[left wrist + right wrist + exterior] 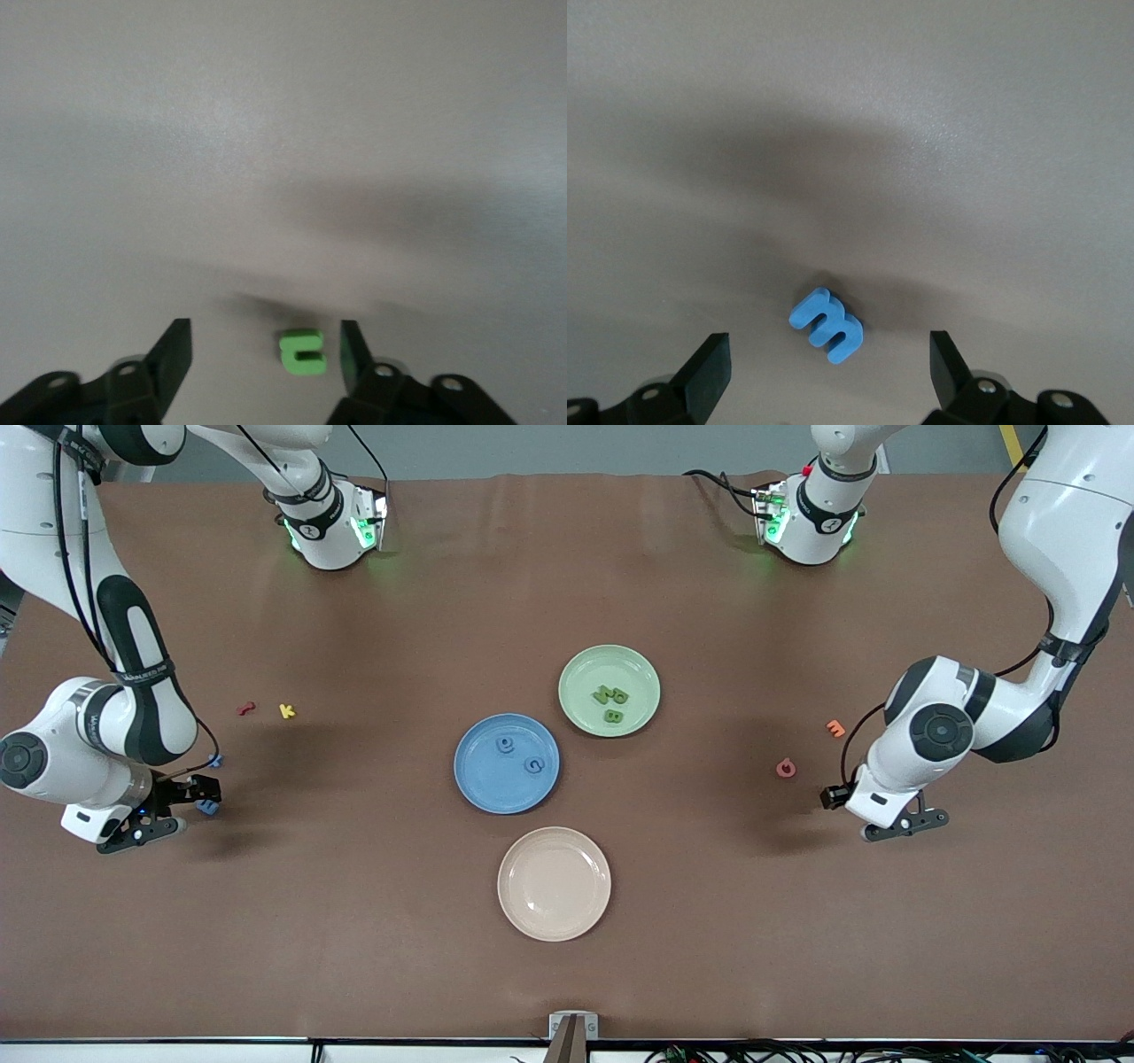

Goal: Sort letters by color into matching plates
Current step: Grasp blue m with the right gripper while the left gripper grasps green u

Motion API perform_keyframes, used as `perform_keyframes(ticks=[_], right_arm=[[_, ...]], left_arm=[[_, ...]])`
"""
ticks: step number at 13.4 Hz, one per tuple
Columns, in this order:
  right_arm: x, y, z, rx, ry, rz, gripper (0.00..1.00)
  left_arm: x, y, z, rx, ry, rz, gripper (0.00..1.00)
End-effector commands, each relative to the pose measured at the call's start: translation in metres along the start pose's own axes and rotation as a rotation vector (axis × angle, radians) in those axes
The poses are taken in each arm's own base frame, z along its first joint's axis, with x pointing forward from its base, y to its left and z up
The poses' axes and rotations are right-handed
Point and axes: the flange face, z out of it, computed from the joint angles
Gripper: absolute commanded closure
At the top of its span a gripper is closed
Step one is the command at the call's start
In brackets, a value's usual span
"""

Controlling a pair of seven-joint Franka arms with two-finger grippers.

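Fingers of the left pincer (264,354) flank a small green foam letter (303,351) on the brown bench (354,921), jaws apart. Right pincer (830,367) gapes wide around a blue foam letter (827,325).

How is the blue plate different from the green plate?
The blue plate is blue, and the green plate is pale green. The blue plate has two blue letters in it; the green plate has three green letters. The blue plate lies nearer the front camera than the green plate. Both are round, shallow and look the same size, and they sit side by side.
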Motion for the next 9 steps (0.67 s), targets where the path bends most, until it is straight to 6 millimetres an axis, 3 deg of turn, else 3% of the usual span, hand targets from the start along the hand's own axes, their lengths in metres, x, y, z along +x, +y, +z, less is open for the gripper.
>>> perform_keyframes(ticks=[1, 5, 9], right_arm=[[-0.007, -0.004, 0.004, -0.004, 0.008, -0.014, 0.01], [-0.006, -0.001, 0.017, -0.018, 0.028, -0.010, 0.01], [-0.006, 0.000, 0.022, -0.024, 0.036, -0.007, 0.03]], left_arm=[[-0.005, 0.009, 0.008, -0.029, 0.013, 0.028, 0.33], [-0.013, 0.013, 0.019, -0.039, -0.008, 0.013, 0.36], [-0.017, -0.002, 0.028, -0.036, -0.029, -0.012, 0.40]])
